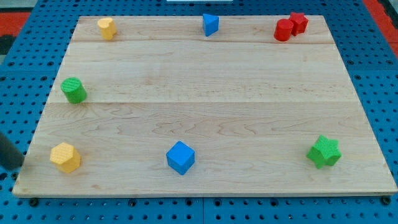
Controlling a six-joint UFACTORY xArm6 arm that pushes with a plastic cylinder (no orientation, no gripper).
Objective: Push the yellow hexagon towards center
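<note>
A yellow hexagon (65, 157) lies near the bottom left corner of the wooden board (205, 93). A second yellow block (106, 28), its shape unclear, sits at the board's top left. A dark rod comes in from the view's left edge, and my tip (20, 165) is just off the board's left edge. It is left of the yellow hexagon, a short gap away and not touching it.
A green cylinder (74, 90) is on the left side. A blue cube (180, 157) is at bottom centre and a green star (324, 152) at bottom right. A blue triangle (210, 24) is at top centre. A red cylinder (283, 30) touches a red star (298, 22) at top right.
</note>
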